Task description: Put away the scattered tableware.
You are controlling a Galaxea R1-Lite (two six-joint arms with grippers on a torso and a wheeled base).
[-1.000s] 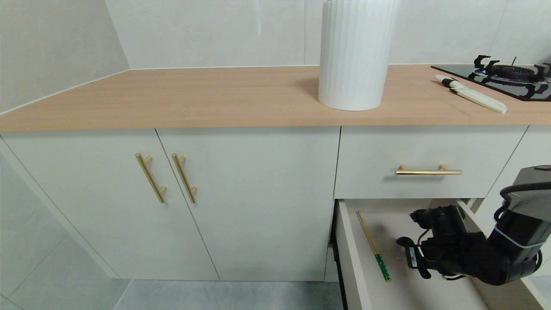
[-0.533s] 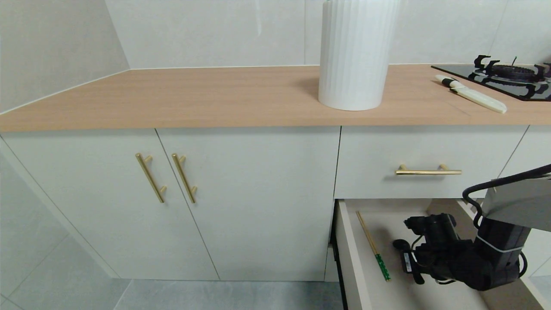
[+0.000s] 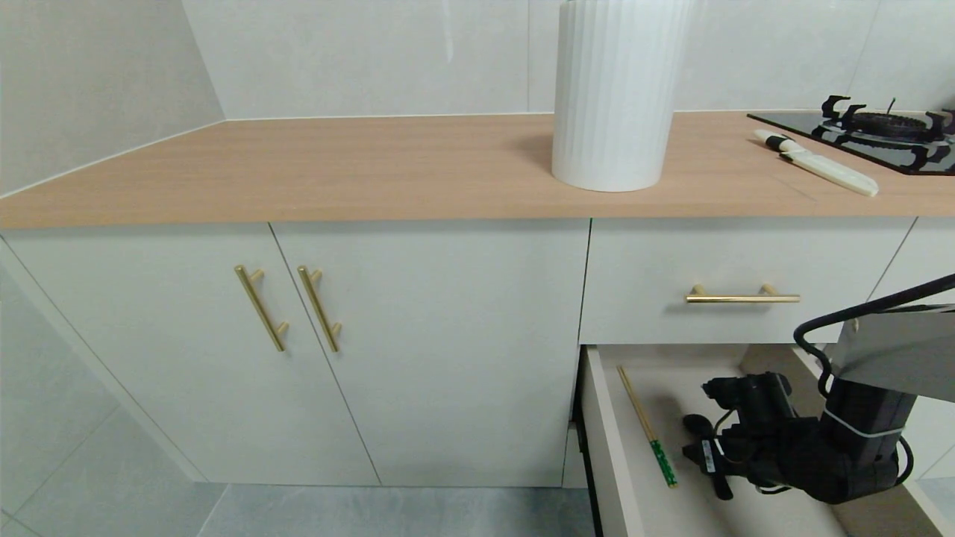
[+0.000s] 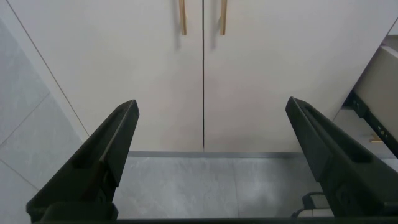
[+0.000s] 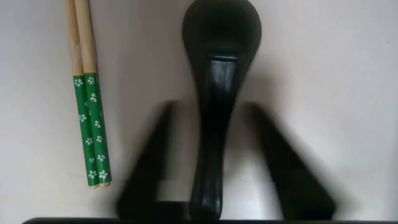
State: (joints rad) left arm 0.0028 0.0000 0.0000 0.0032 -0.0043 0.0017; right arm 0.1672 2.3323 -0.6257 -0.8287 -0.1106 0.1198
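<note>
A black spoon [image 5: 214,81] lies on the floor of the open lower drawer [image 3: 601,440], its bowl toward the back. A pair of wooden chopsticks with green flowered ends [image 5: 87,99] lies beside it, nearer the drawer's left wall [image 3: 647,429]. My right gripper [image 5: 209,124] is low in the drawer over the spoon's handle [image 3: 715,466], open, with a blurred finger on each side and a gap to the handle. My left gripper [image 4: 211,162] stands open and holds nothing, low in front of the cabinet doors [image 4: 203,74].
On the wooden countertop [image 3: 373,164] stand a tall white ribbed container [image 3: 612,97] and, to the right, a white knife [image 3: 817,162] beside the black gas hob [image 3: 884,130]. The upper drawer [image 3: 742,298] is closed right above the open one. Grey floor tiles [image 4: 205,186] lie below.
My right arm has sunk a little lower and slightly left in the drawer, taking the spoon down beside the chopsticks. The chopsticks have stayed put.
</note>
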